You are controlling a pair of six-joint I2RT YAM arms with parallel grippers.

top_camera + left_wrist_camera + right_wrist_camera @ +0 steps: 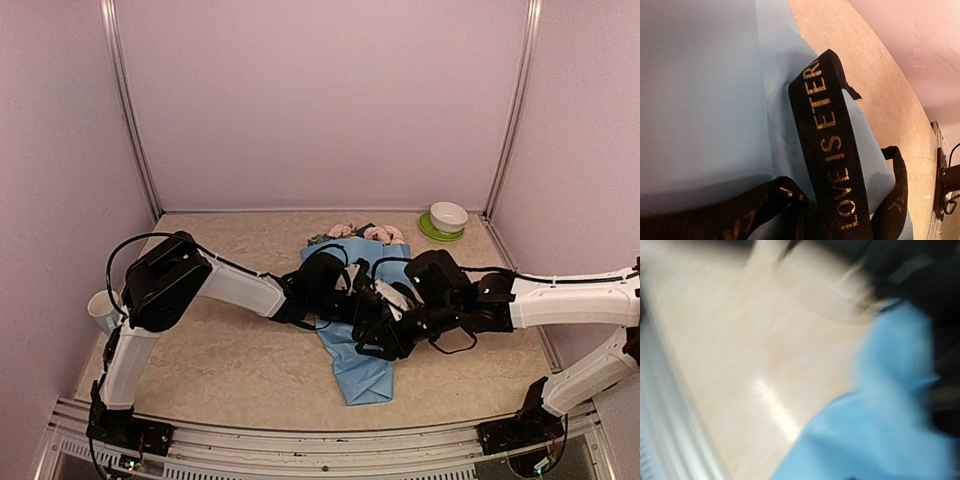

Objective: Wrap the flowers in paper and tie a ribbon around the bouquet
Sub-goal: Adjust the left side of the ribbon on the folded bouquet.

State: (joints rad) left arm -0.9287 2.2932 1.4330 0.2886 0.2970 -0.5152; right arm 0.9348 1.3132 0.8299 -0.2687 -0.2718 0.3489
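Centre of the beige, marbled table [230, 370] is where you have the bouquet [362, 368], a cone of thin light blue paper [700, 100] lying flat with its narrow end toward the near edge and its wide end toward the far edge. Pale pink and blue-grey flowers [352, 231] poke out of that wide end, short of the far edge.

The long flat black ribbon [832, 150], printed in gold with "LOVE IS ETER", lies over the paper in your left wrist view. 1 band stands up off the sheet and throws a shadow on it, and 2 more dark loops curl at the bottom of that view.

Your left gripper [366, 302] is closed on the ribbon over the middle of the cone, though its fingers do not show in its own camera. Your right gripper [388, 335] reaches in from the right edge and sits just beside it, above the same stretch of paper. Its wrist view is smeared to blue paper and bare table, so you cannot tell whether its jaws are apart or gripping anything.

Farther out, a white round bowl [449, 214] sits on a green round plate [428, 232] in the far right corner, and a white cup [101, 308] stands at the left edge.
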